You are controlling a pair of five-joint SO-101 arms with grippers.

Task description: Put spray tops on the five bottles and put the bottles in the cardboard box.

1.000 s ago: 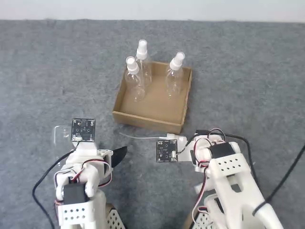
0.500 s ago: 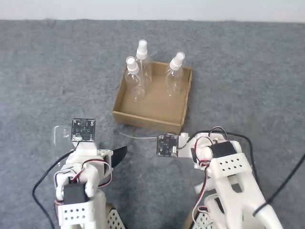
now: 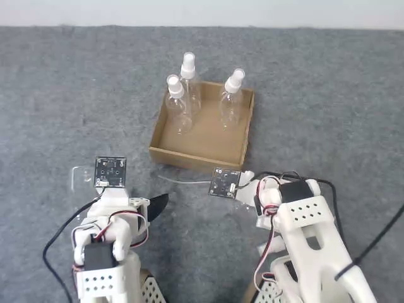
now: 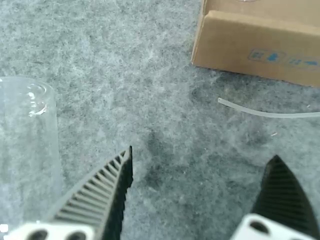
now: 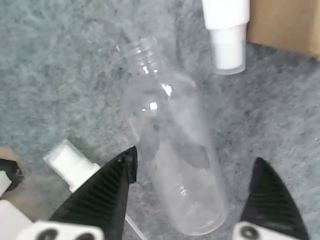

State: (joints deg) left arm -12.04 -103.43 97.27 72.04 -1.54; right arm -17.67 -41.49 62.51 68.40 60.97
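High view: the cardboard box [image 3: 201, 151] sits at upper centre of the grey worktop [image 3: 328, 76]. Three clear bottles [image 3: 178, 108] [image 3: 191, 88] [image 3: 231, 104] stand along its far side, each wearing a white spray top [image 3: 188, 62]. At centre left is an uncapped bottle [image 3: 81, 177].

Left wrist view: the left tool [image 4: 200, 165] gapes open over the worktop, with the uncapped bottle just beside one jaw and a thin clear tube [image 4: 265, 113] near the box.

Right wrist view: the right tool [image 5: 196, 160] is open too, with a second bare-necked bottle [image 5: 170, 145] (transparent, lying flat) between its jaws. One loose spray top [image 5: 225, 30] is near the bottle's neck and another spray top [image 5: 70, 162] is beside a jaw
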